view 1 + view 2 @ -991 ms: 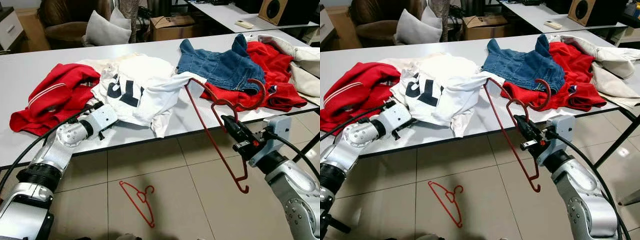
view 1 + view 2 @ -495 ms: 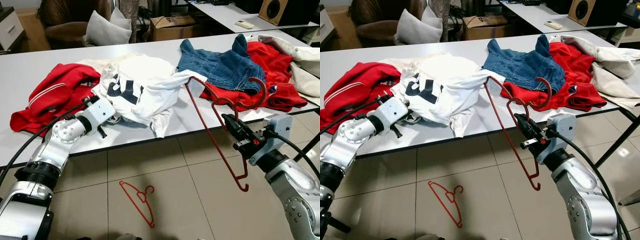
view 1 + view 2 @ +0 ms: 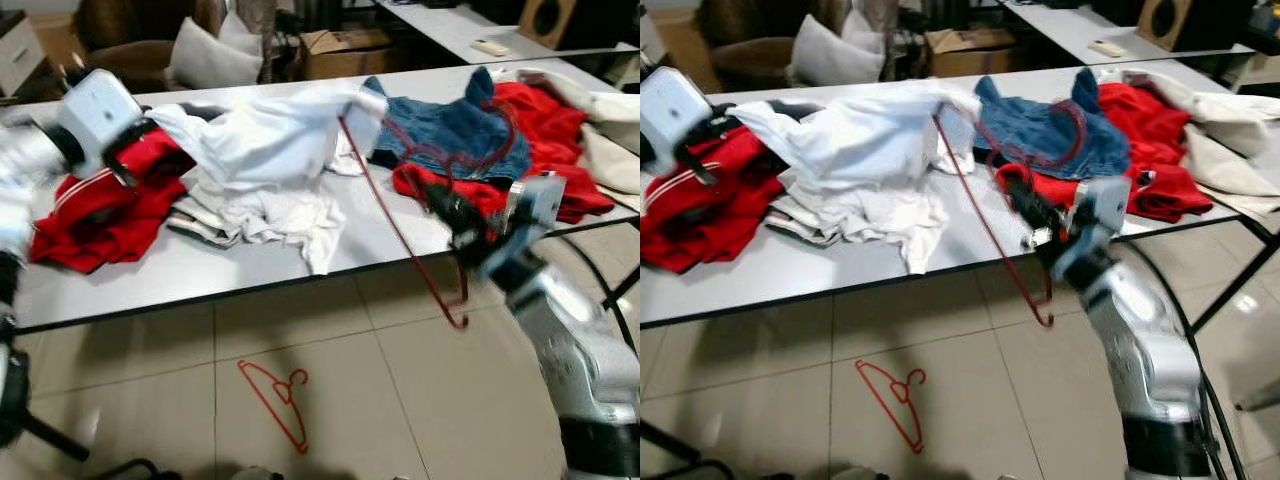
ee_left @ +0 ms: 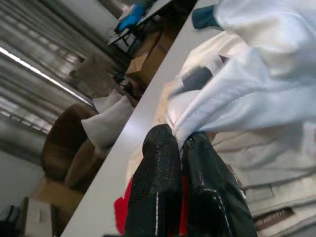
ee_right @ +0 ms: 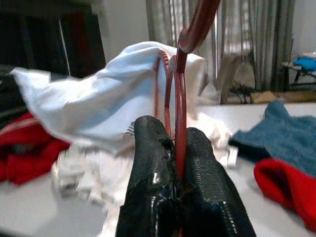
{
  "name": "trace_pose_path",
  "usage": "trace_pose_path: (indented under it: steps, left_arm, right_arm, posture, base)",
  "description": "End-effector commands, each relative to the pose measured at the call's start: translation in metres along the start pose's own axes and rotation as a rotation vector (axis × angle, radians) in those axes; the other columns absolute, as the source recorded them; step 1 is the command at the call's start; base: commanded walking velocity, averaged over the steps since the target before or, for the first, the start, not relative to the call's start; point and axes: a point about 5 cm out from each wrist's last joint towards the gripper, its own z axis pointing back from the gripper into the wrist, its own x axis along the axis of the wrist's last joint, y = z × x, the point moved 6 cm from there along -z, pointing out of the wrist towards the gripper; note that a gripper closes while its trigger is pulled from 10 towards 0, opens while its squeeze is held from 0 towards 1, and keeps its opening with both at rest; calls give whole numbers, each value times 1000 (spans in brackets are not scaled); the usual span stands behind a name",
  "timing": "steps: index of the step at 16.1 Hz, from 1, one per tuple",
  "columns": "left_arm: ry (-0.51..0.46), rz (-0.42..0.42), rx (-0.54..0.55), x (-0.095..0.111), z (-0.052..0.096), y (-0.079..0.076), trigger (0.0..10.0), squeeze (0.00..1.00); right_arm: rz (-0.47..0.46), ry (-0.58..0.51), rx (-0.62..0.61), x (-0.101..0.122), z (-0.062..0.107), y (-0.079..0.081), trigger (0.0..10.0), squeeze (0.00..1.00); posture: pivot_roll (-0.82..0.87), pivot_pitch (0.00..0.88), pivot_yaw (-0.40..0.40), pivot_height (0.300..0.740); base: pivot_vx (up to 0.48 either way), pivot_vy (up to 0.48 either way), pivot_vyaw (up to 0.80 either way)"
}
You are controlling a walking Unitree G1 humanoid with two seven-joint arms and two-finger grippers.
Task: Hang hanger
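Head views: grey desk [image 3: 150, 285] strewn with clothes; a spare red hanger [image 3: 278, 393] lies on the tiled floor at 6 o'clock. Left gripper [image 3: 135, 150], at 10 o'clock, lifts the white shirt [image 3: 265, 140]. Right gripper [image 3: 450, 215] holds the red hanger [image 3: 400, 225], one end inside the shirt.

Left wrist view: fingers [image 4: 158, 187] pinched closed on white cloth.

Right wrist view: fingers [image 5: 148, 182] clamped on the hanger's neck.

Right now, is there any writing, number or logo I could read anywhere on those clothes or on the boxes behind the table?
None can be read.
White shirt: dark printed patches show in the left wrist view, bunched in folds, unreadable.
Cardboard box: too blurred to show any label.
Red garment: white stripes, no lettering.
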Motion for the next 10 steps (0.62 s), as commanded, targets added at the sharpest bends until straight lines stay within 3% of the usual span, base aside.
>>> trace_pose_path:
  steps: [1,2,3,4,5,6,7,8,9,10]
  left_arm:
    - [-48,-30,-62,25,4,10,0,0]
    - [-64,-32,-80,33,4,11,0,0]
    - [-126,-14,-176,56,-3,2,0,0]
    - [-159,10,-257,67,-7,-11,0,0]
    - [-202,58,-416,81,-18,-41,0,0]
    - [-200,76,-476,82,-22,-55,0,0]
    - [-171,108,-558,79,-38,-85,0,0]
    - [-161,151,-579,79,-48,-100,0,0]
    - [-161,268,-593,89,-67,-123,0,0]
    - [-163,310,-592,93,-73,-129,0,0]
  right_arm:
    - [-2,-60,-123,9,6,-28,10000,0]
    - [-2,-72,-167,10,8,-37,10000,0]
    - [-10,-92,-329,9,23,-67,10000,0]
    - [-20,-82,-416,4,34,-82,10000,0]
    - [-13,-12,-530,-13,56,-100,10000,0]
    - [3,31,-533,-22,62,-99,10000,0]
    - [20,127,-452,-40,72,-83,10000,0]
    - [26,163,-387,-47,77,-69,10000,0]
    - [9,185,-284,-48,88,-45,10000,0]
    - [5,184,-259,-46,92,-39,10000,0]
  posture:
    - [12,0,60,710]
    - [15,0,68,710]
    - [18,0,113,710]
    - [18,0,146,710]
    - [11,0,181,710]
    - [2,0,196,710]
    - [-29,0,225,710]
    - [-50,0,236,710]
    - [-74,0,239,710]
    - [-74,0,239,710]
  base:
    - [0,0,0]
    - [0,0,0]
    - [0,0,0]
    - [0,0,0]
    - [0,0,0]
    - [0,0,0]
    - [0,0,0]
    - [0,0,0]
    - [0,0,0]
    - [0,0,0]
